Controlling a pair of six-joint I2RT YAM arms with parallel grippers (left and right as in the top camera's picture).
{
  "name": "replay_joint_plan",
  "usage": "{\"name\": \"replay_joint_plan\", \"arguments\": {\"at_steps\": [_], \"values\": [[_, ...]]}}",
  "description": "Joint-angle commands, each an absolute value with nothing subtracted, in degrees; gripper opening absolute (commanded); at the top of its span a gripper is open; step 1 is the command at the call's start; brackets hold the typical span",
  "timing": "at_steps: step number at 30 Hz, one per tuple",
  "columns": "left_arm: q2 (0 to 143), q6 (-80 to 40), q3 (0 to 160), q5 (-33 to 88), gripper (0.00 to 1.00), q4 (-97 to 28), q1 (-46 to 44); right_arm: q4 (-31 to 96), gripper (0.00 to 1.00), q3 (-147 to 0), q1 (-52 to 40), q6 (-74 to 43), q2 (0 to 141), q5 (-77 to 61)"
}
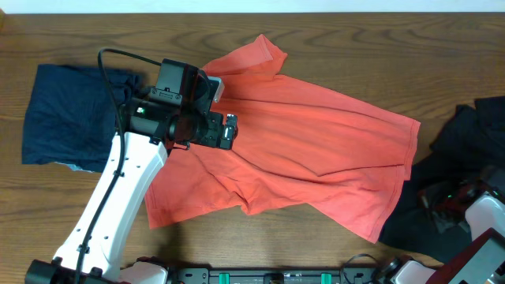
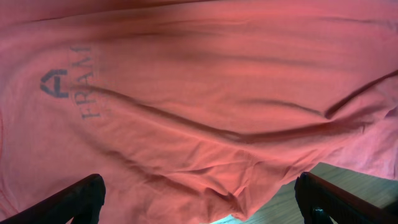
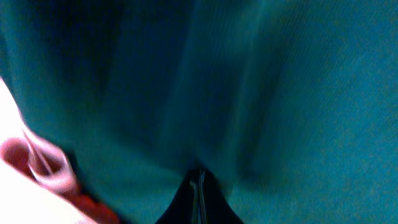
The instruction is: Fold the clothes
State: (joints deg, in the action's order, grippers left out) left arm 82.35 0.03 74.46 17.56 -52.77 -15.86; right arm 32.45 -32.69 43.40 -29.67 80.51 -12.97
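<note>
An orange-red T-shirt (image 1: 308, 146) lies spread and wrinkled across the middle of the wooden table. My left gripper (image 1: 227, 131) hovers over its left part. In the left wrist view the shirt (image 2: 205, 93) fills the frame and shows a grey printed logo (image 2: 74, 78). The left gripper (image 2: 199, 205) is wide open and empty well above the shirt. My right gripper (image 3: 199, 186) is shut, with its tips against dark cloth (image 3: 249, 81) that fills its blurred view. I cannot see cloth pinched between its fingers. The right arm (image 1: 473, 217) is moving at the table's lower right.
A folded navy garment (image 1: 67, 114) lies at the left. A pile of dark clothes (image 1: 465, 158) lies at the right edge, under the right arm. Bare wood (image 1: 260, 237) shows along the front and the back (image 1: 355, 47).
</note>
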Motion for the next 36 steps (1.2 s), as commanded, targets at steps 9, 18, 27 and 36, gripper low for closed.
{"name": "replay_joint_plan", "arguments": {"at_steps": [9,18,27,36], "values": [[82.0,0.4,75.2,16.8,0.98,-53.9,-15.7,26.5,0.03,-49.3,58.9,-37.6,80.6,-10.3],[82.0,0.4,75.2,16.8,0.98,-53.9,-15.7,45.5,0.54,-50.6,49.1,-24.4,80.9,-20.0],[82.0,0.4,75.2,16.8,0.98,-53.9,-15.7,37.8,0.88,-35.7,42.8,-26.8,81.0,-13.1],[82.0,0.4,75.2,16.8,0.98,-53.5,-15.7,27.9,0.14,-29.4,42.9,-33.3,81.2,-4.0]]}}
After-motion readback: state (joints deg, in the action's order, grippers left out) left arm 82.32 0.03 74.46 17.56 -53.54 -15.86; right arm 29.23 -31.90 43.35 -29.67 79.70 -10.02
